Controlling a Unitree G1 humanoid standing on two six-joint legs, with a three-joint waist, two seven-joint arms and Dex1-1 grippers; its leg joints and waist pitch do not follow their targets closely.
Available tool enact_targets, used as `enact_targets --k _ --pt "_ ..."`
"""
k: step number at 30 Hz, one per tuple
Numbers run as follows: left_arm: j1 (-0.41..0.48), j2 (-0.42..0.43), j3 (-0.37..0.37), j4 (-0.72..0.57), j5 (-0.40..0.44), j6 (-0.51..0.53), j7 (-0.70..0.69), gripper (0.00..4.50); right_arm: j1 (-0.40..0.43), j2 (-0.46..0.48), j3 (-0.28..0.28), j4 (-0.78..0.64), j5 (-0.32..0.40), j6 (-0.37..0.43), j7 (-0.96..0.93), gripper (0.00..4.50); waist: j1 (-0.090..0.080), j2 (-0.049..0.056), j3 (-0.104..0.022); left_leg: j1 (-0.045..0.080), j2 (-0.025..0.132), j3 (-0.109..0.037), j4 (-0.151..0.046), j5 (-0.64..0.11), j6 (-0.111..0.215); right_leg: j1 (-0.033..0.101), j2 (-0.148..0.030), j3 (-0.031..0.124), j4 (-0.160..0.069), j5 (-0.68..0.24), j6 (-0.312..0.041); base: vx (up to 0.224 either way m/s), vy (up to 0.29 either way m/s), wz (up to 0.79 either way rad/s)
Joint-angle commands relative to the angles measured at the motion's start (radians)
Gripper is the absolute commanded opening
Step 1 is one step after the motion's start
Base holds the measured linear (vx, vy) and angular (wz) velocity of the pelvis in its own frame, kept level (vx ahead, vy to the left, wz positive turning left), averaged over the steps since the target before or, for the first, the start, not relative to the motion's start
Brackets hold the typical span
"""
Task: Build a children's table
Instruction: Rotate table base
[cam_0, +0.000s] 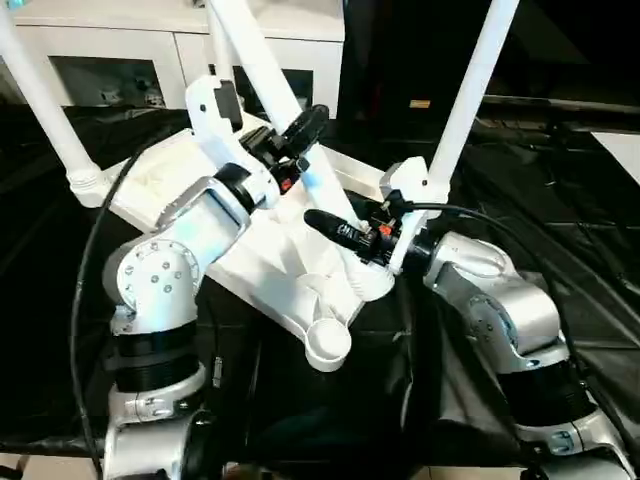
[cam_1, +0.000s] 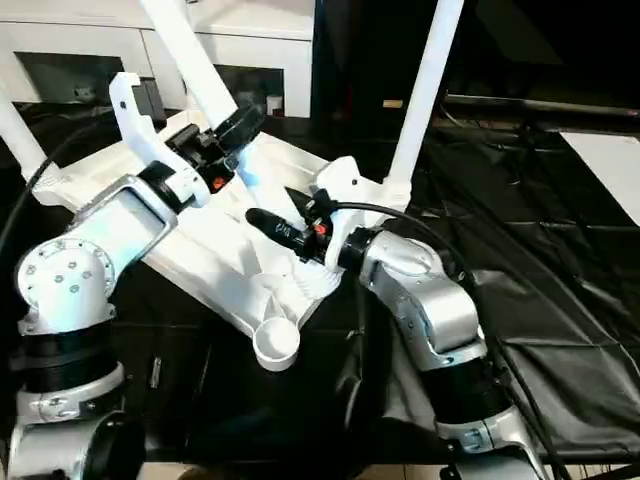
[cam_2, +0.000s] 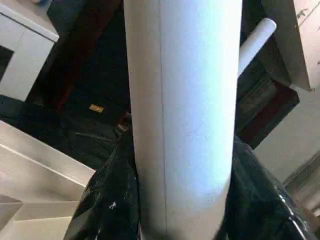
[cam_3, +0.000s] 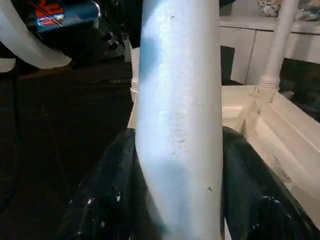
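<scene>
looks like a staged test room rather than a lived-in home: black crinkled sheeting (cam_0: 560, 230) covers the whole work surface, a white cabinet (cam_0: 180, 50) with glass doors stands behind, cables trail about.

No text, label or number is legible anywhere; small stickers show only as blurred colour.

Tabletop (cam_0: 270, 265) underside up on sheet (cam_1: 560, 260), three legs (cam_0: 470, 90) upright in corner sockets, cabinet (cam_0: 150, 50) behind
</scene>
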Motion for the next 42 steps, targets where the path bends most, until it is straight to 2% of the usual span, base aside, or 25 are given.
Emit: enact_targets --k 1,2,3,5,6,9,14,16,18,20,26,30,36,38,39,42 --pt "0.007 0.048 -0.034 -0.031 0.034 0.019 -0.041 1.78 -0.027 -0.003 -0.021 0.003 0.046 0.046 0.027 2.50 0.000 0.000 -0.075 0.017 0.051 -0.022 -0.082 -0.102 -0.007 0.056 -0.061 0.042 -0.061 -0.093 -0.194 0.000 0.000 0.00" --pt "0.009 0.054 -0.040 -0.032 0.037 0.021 -0.047 1.78 -0.028 -0.003 -0.022 0.005 0.052 0.055 0.030 2.56 0.000 0.000 -0.075 0.017 0.051 -0.022 -0.082 -0.102 -0.007 0.056 -0.061 0.042 -0.061 -0.093 -0.194 0.000 0.000 0.00" --pt "0.009 0.071 -0.055 -0.036 0.039 0.027 -0.068 1.77 -0.036 -0.010 -0.022 0.006 0.065 0.087 0.044 2.67 -0.001 0.005 -0.074 0.018 0.051 -0.021 -0.081 -0.097 -0.011 0.054 -0.061 0.043 -0.061 -0.088 -0.193 0.000 0.000 0.00" --pt "0.009 0.095 -0.077 -0.042 0.039 0.036 -0.103 1.75 -0.047 -0.028 -0.018 0.005 0.075 0.121 0.068 2.86 -0.002 0.006 -0.075 0.020 0.050 -0.021 -0.080 -0.093 -0.014 0.055 -0.059 0.042 -0.060 -0.080 -0.196 0.000 0.000 0.00" --pt "0.007 0.132 -0.112 -0.050 0.044 0.041 -0.155 1.75 -0.063 -0.053 -0.017 0.008 0.092 0.176 0.091 2.93 -0.001 0.006 -0.075 0.022 0.050 -0.021 -0.081 -0.094 -0.016 0.054 -0.058 0.042 -0.059 -0.081 -0.196 0.000 0.000 0.00" --pt "-0.005 0.176 -0.146 -0.040 0.055 0.037 -0.211 1.75 -0.096 -0.091 -0.031 0.032 0.122 0.266 0.124 3.21 -0.001 0.007 -0.074 0.022 0.048 -0.019 -0.080 -0.092 -0.023 0.053 -0.058 0.043 -0.059 -0.078 -0.205 0.000 0.000 0.00" --pt "-0.021 0.204 -0.162 -0.032 0.050 0.034 -0.254 1.75 -0.116 -0.129 -0.025 0.050 0.143 0.320 0.176 3.28 0.000 0.003 -0.075 0.019 0.048 -0.018 -0.079 -0.089 -0.031 0.058 -0.062 0.043 -0.057 -0.069 -0.213 0.000 0.000 0.00" --pt "-0.031 0.210 -0.168 -0.033 0.045 0.034 -0.275 1.75 -0.129 -0.149 -0.002 0.072 0.134 0.356 0.197 3.28 -0.001 -0.001 -0.076 0.018 0.048 -0.018 -0.078 -0.080 -0.030 0.060 -0.063 0.042 -0.056 -0.068 -0.220 0.000 0.000 0.00" --pt "-0.034 0.215 -0.175 -0.032 0.047 0.029 -0.289 1.75 -0.135 -0.154 0.013 0.083 0.134 0.380 0.208 3.28 0.001 0.000 -0.076 0.019 0.049 -0.017 -0.077 -0.076 -0.029 0.059 -0.064 0.043 -0.056 -0.073 -0.221 0.000 0.000 0.00" --pt "-0.035 0.215 -0.176 -0.032 0.046 0.029 -0.292 1.75 -0.135 -0.153 0.018 0.086 0.135 0.386 0.211 3.28 0.000 -0.003 -0.075 0.019 0.049 -0.017 -0.077 -0.077 -0.027 0.059 -0.064 0.043 -0.057 -0.078 -0.222 0.000 0.000 0.00" --pt "-0.040 0.217 -0.185 -0.031 0.048 0.025 -0.314 1.75 -0.139 -0.147 0.036 0.088 0.164 0.433 0.255 3.28 0.002 -0.002 -0.077 0.019 0.050 -0.017 -0.076 -0.068 -0.024 0.059 -0.064 0.042 -0.054 -0.062 -0.230 0.000 0.000 0.00" --pt "-0.041 0.218 -0.191 -0.029 0.051 0.024 -0.336 1.75 -0.145 -0.149 0.048 0.097 0.153 0.442 0.270 3.28 0.003 0.001 -0.077 0.019 0.050 -0.018 -0.077 -0.070 -0.029 0.059 -0.065 0.042 -0.054 -0.069 -0.229 0.000 0.000 0.00" --pt "-0.040 0.218 -0.199 -0.033 0.053 0.022 -0.351 1.75 -0.147 -0.145 0.057 0.104 0.143 0.442 0.274 3.28 0.003 0.000 -0.078 0.019 0.050 -0.018 -0.076 -0.067 -0.031 0.060 -0.064 0.042 -0.053 -0.055 -0.231 0.000 0.000 0.00" --pt "-0.039 0.216 -0.200 -0.034 0.051 0.023 -0.355 1.75 -0.147 -0.143 0.061 0.109 0.138 0.441 0.274 3.28 0.003 0.001 -0.078 0.019 0.050 -0.018 -0.076 -0.067 -0.030 0.060 -0.064 0.042 -0.053 -0.055 -0.233 0.000 0.000 0.00" --pt "-0.038 0.214 -0.203 -0.037 0.051 0.023 -0.363 1.75 -0.145 -0.140 0.068 0.113 0.130 0.443 0.275 3.28 0.003 0.005 -0.078 0.019 0.050 -0.018 -0.076 -0.068 -0.033 0.059 -0.065 0.042 -0.052 -0.054 -0.235 0.000 0.000 0.00" --pt "-0.041 0.212 -0.205 -0.031 0.054 0.023 -0.369 1.75 -0.143 -0.141 0.072 0.113 0.128 0.445 0.280 3.28 0.002 0.005 -0.079 0.020 0.050 -0.018 -0.076 -0.076 -0.036 0.060 -0.064 0.042 -0.053 -0.054 -0.238 0.000 0.000 0.00"
